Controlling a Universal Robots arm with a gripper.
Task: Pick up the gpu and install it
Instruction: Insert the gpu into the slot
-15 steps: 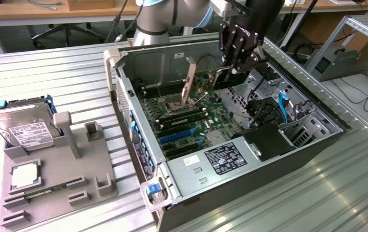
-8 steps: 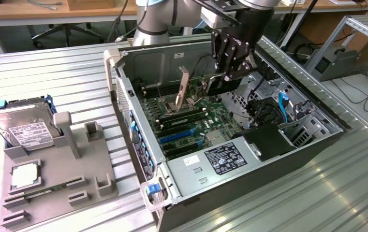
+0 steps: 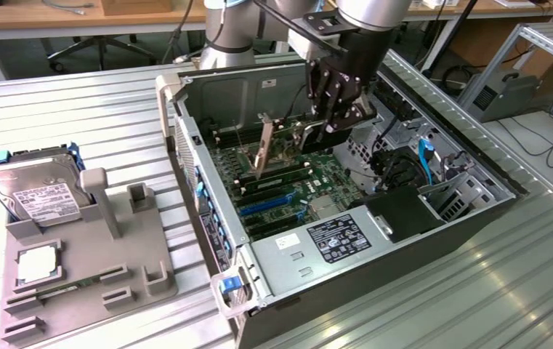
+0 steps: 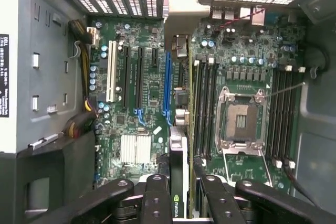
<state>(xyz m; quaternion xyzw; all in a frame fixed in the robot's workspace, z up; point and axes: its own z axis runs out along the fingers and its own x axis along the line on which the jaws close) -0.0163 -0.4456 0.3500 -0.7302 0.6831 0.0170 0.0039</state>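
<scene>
The gpu (image 3: 278, 149) stands on edge inside the open computer case (image 3: 208, 153), its tan bracket toward the case's rear wall. My gripper (image 3: 327, 129) reaches down from above and is shut on the card's end. In the wrist view the gpu (image 4: 178, 156) shows edge-on between my fingers (image 4: 156, 195), running along the motherboard (image 4: 147, 93) right beside the long blue slot (image 4: 167, 77). Whether its edge touches the slot I cannot tell.
A grey fixture (image 3: 92, 254) at the exterior view's left carries a silver hard drive with blue rails (image 3: 34, 185), a small chip (image 3: 35, 265) and a memory stick (image 3: 63, 286). Inside the case are an open processor socket (image 4: 239, 121), a drive cage and cables (image 3: 421, 163).
</scene>
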